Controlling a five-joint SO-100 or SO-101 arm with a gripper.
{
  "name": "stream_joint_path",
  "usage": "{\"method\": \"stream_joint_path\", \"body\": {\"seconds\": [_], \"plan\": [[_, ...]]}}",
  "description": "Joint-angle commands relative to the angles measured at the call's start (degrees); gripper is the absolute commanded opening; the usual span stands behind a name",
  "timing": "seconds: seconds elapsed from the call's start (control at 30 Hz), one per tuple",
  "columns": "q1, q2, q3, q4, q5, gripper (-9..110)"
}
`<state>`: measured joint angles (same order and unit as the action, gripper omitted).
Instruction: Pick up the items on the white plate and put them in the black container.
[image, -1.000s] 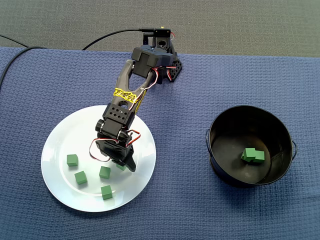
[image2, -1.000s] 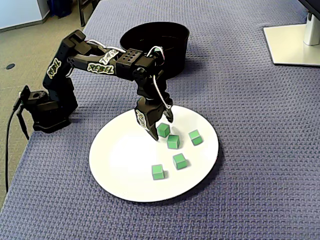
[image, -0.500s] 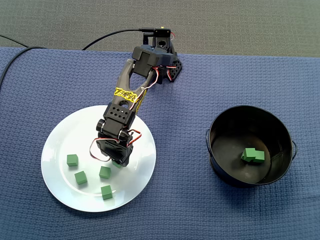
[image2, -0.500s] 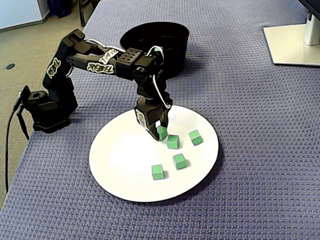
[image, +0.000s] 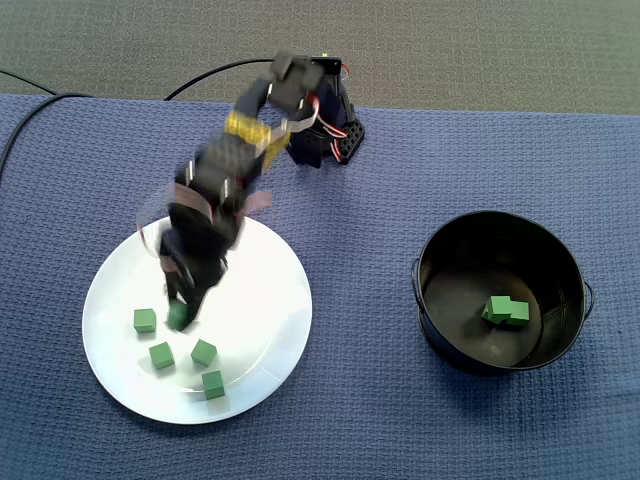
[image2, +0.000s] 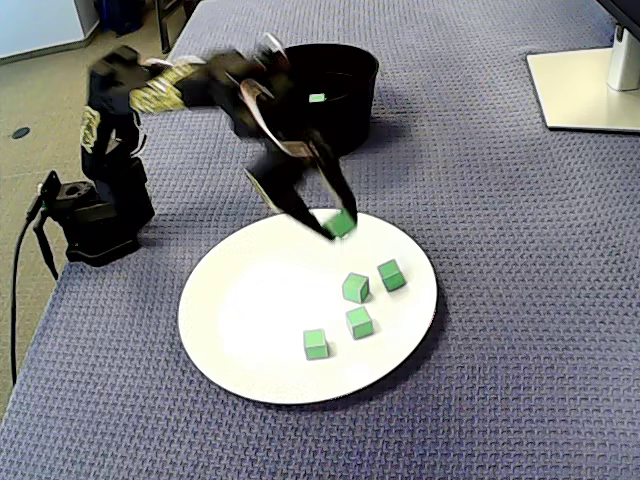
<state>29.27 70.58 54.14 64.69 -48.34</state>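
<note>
The blurred end effector (image2: 337, 228) pinches a green cube (image2: 344, 222) over the plate (image2: 250, 330); four cubes (image2: 360, 322) lie on it.

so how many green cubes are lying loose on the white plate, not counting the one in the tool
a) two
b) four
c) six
b: four loose cubes lie on the white plate, and the tool is shut on a fifth cube.
</note>
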Motion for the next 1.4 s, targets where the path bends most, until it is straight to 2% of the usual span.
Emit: {"method": "stream_joint_path", "body": {"seconds": [0.0, 0.1, 0.17, 0.33, 0.43, 0.57, 0.77, 0.97, 1.37], "plan": [[2.0, 21.1, -1.1, -6.9, 9.7, 0], [-3.3, 30.7, -2.0, -7.2, 13.3, 0], [-10.3, 35.5, -5.6, -2.7, 12.9, 0], [-36.0, 43.6, -10.5, 2.0, 13.0, 0], [-52.2, 44.8, -6.9, 0.8, 10.7, 0], [-65.4, 41.8, -1.1, -0.4, 8.8, 0], [-70.8, 32.5, 10.7, -3.7, 12.9, 0], [-69.5, 20.3, 18.5, -8.8, 19.8, 0], [-70.6, 5.4, 26.1, -12.7, 20.0, 0]]}}
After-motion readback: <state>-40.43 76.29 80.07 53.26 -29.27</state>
